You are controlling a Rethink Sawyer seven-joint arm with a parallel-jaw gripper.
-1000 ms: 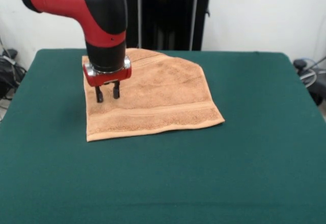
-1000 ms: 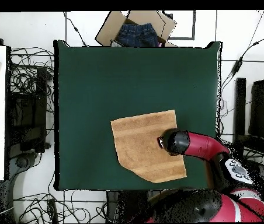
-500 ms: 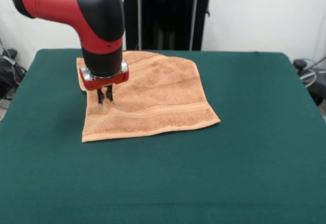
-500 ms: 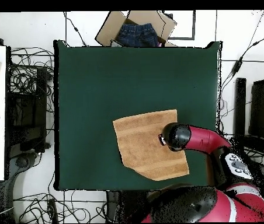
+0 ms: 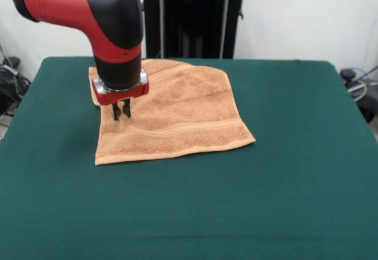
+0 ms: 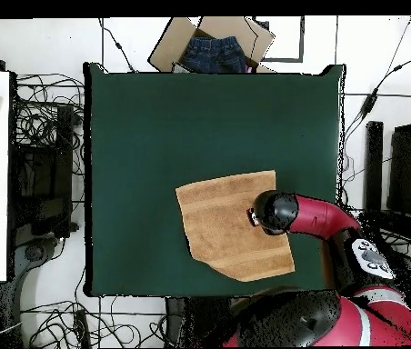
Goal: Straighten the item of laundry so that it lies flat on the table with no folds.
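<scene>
Pressing down on an orange-tan towel with the tool of a red and black arm, fingers drawn close together with their tips on the cloth near its left edge in the front view; impossible to tell whether any cloth is pinched between them. Lying spread on the dark green surface, toward the far left part in the front view, with a woven band running along the near edge and the far right corner cut off at a slant. Showing in the overhead view the towel near the lower right part of the surface, the arm's head over its right side. Resting beyond the top edge there, a cardboard box with dark blue cloth inside.
</scene>
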